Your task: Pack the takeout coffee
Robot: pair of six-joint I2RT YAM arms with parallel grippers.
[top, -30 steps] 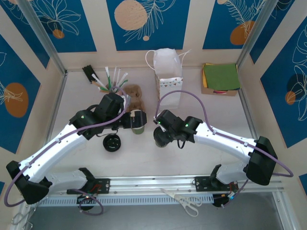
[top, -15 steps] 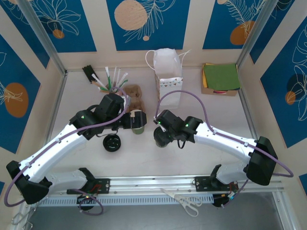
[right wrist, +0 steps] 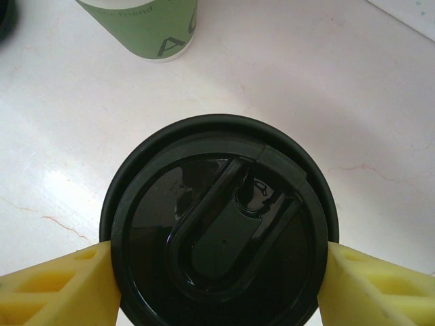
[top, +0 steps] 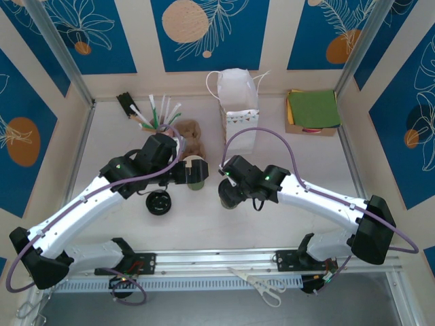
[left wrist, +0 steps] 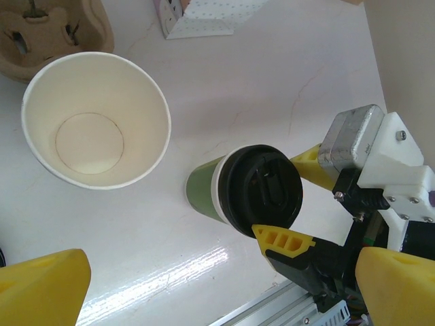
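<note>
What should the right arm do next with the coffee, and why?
Probably lift straight up: the right gripper clasps the coffee on both sides of its lid, the coffee stands on the table, and the bag stands farther back.

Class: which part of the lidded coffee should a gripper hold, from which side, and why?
Probably the lid rim of the coffee, from straight above: it stands upright, and the round rim gives two opposite sides to pinch, as the right gripper does.
</note>
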